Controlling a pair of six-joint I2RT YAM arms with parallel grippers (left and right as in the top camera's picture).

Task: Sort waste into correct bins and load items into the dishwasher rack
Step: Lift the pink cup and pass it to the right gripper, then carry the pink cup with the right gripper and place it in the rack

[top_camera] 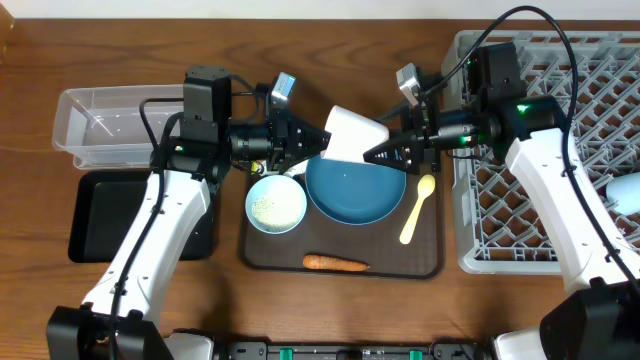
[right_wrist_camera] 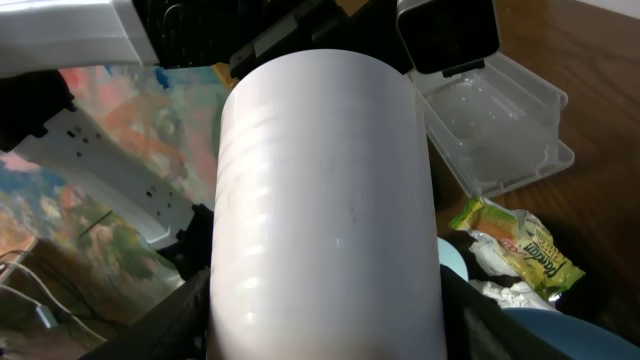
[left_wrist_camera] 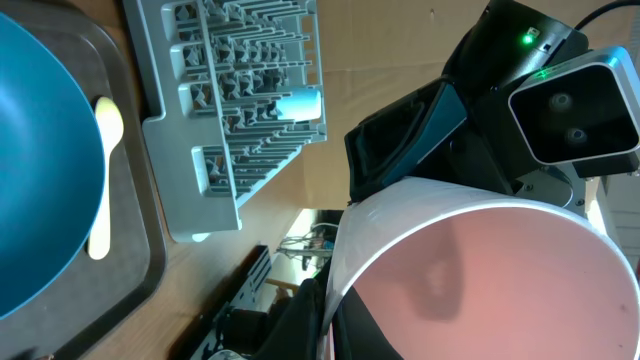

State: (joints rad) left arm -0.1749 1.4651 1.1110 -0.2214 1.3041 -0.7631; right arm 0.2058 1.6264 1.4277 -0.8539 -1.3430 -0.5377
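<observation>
Looks like a mid-air handoff of the pink cup, which is hanging on its side in the upper middle of the overhead view, just above the far rim of the dark-blue bowl. The left gripper is pinching the cup's rim, fingers pressed tight on the wall; its wrist view is looking straight into the pink inside.

The right gripper is coming at it from the other side. In its own view the white outside of the cup is filling the frame, with the fingers sitting either side of it at the bottom edge. I honestly can't tell whether they're gripping it or just straddling it.

So the step in hand, I'd say, is loading the cup into the dishwasher rack at the right of the frame. Next move calls for the right side getting a firm squeeze before the left lets go, then swinging right and setting the cup among the pegs.

Plenty is left: the carrot, the spoon and the small bowl of rice bits are all sitting on the brown tray.
</observation>
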